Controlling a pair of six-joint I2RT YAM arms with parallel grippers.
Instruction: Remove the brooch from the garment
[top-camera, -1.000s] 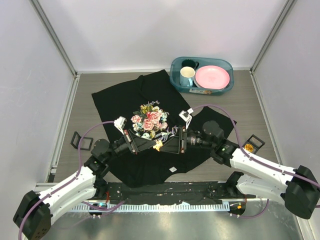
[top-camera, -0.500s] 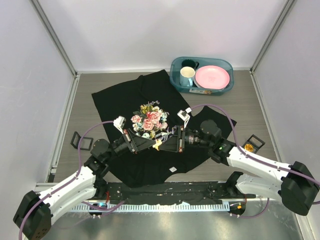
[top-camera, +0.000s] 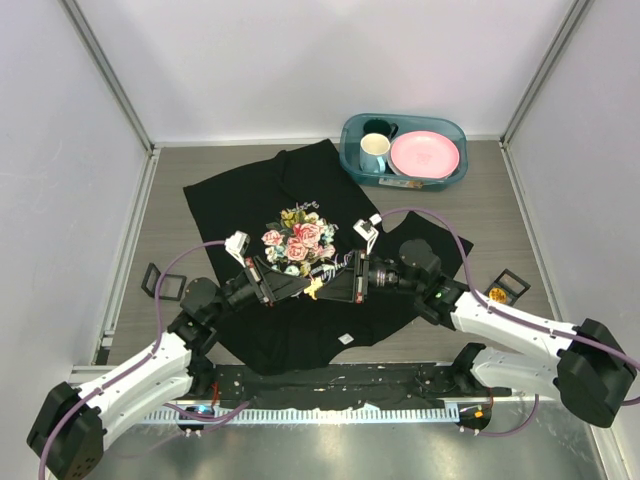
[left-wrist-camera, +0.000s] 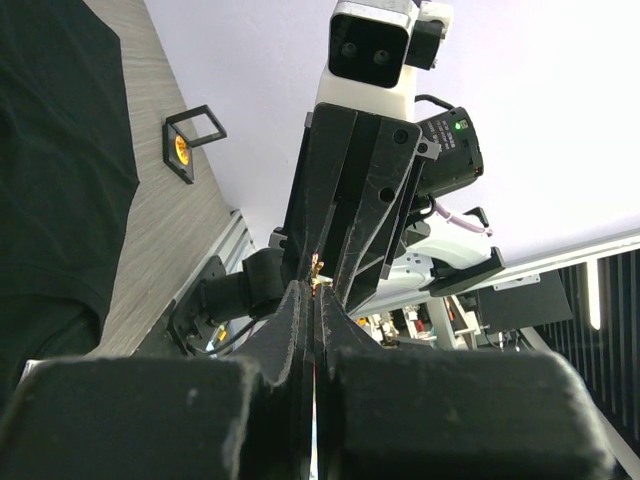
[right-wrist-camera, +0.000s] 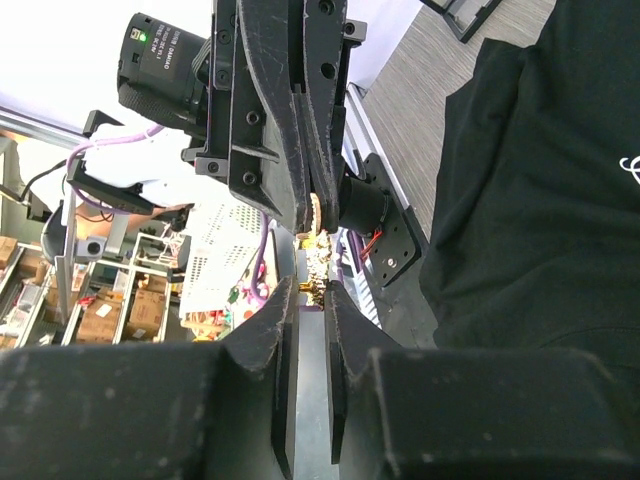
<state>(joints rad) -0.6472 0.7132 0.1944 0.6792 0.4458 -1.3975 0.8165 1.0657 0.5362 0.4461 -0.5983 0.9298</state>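
Facing tips: my left gripper (top-camera: 303, 287) and my right gripper (top-camera: 328, 288) meet nose to nose just below the centre of the overhead frame, well above the table (top-camera: 500, 200).
Left gripper: clenched. In the left wrist view my two fingers (left-wrist-camera: 285, 330) press together with only a hairline seam between them. I cannot tell what, if anything, is pinched in that seam.
Right gripper: jaws nearly together, with a narrow slot between them in the right wrist view. Small gold glints sit in line with that slot at the tips. I cannot tell whether the pads actually clamp anything.
Brooch (top-camera: 316, 290): a small orange-yellow spot directly between my two sets of fingertips, just below the rose print (top-camera: 300, 240) and over black cloth. I cannot tell whether it is pinned to the cloth.
Garment (top-camera: 250, 195): a black T-shirt spread across the middle of the overhead frame, one sleeve toward the right. A small white label (top-camera: 345, 339) lies near its lower edge.
Bin (top-camera: 348, 150): teal, at the upper right, just beside the shirt's upper edge. It holds a mug (top-camera: 374, 152) and a pink plate (top-camera: 425, 154).
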